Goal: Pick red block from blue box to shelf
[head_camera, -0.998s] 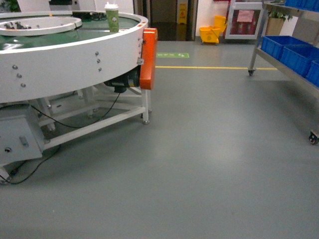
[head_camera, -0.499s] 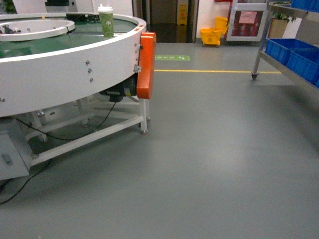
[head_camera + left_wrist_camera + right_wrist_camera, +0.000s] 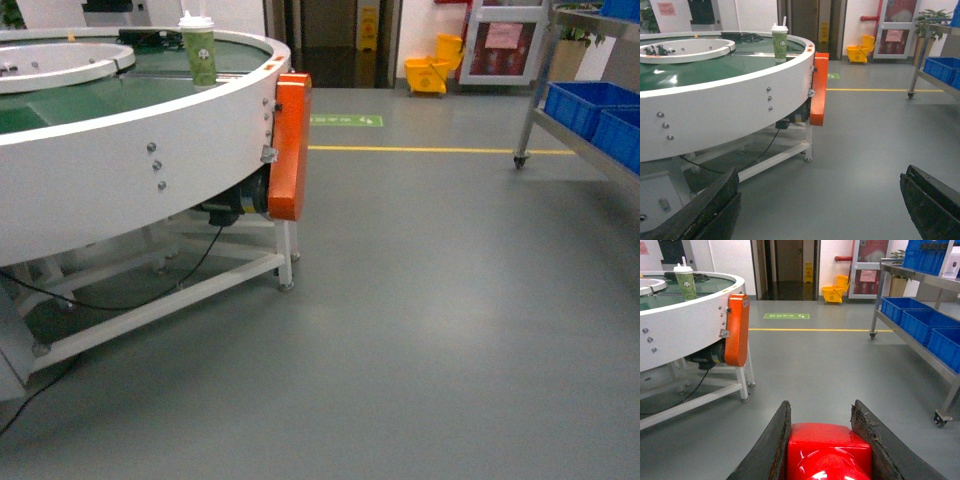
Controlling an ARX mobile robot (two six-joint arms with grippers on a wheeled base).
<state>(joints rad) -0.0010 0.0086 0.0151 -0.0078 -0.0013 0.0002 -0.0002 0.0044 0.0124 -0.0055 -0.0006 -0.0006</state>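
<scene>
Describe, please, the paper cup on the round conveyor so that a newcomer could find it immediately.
Start at the big white round conveyor table with its green belt, on the left of the head view. Follow its rim toward the far side, above the orange guard panel. There stands the paper cup: upright, green-patterned with a white lid, the only tall thing on the belt.

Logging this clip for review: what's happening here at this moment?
The right gripper is shut on the red block, carrying it over open grey floor. The left gripper is open and empty. The shelf, with dark blue crates on its tier, stands ahead to the right, so the block is not yet placed. A round white conveyor table with a paper cup sits on the left. The blue box is not in view.
</scene>
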